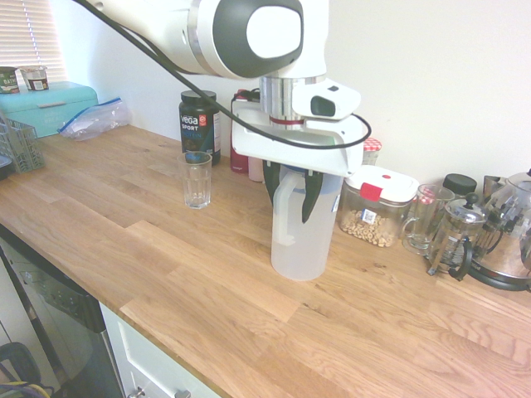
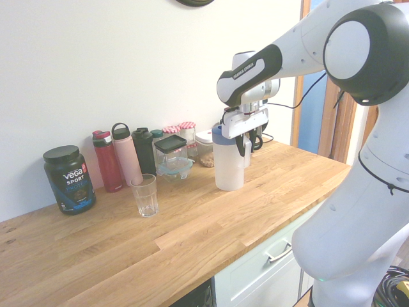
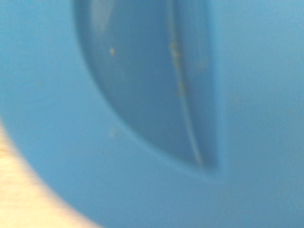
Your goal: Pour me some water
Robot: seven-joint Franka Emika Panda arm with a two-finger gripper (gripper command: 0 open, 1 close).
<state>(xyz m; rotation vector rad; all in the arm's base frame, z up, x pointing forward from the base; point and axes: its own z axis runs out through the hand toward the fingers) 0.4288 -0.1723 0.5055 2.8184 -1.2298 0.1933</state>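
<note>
My jaws [image 1: 300, 195] are down over the top of the frosted jug [image 1: 303, 236], dark fingers [image 1: 314, 197] either side of its handle region; they look closed on it, and the jug stands upright on the counter [image 1: 207, 282]. The wrist view is filled by the blue lid [image 3: 156, 190], close and blurred. The water I cannot make out (the frosted wall hides any level), so I judge it is inside the jug. The glass [image 1: 197, 179] stands apart toward the black tub [image 1: 200, 124] and looks empty. So only the grasp is made; lifting, carrying, tipping are left. Between jug and glass the counter is bare. Behind me stand the nut container [image 1: 377, 206], mug and coffee press [image 1: 452, 236], close enough to knock when swinging.
</note>
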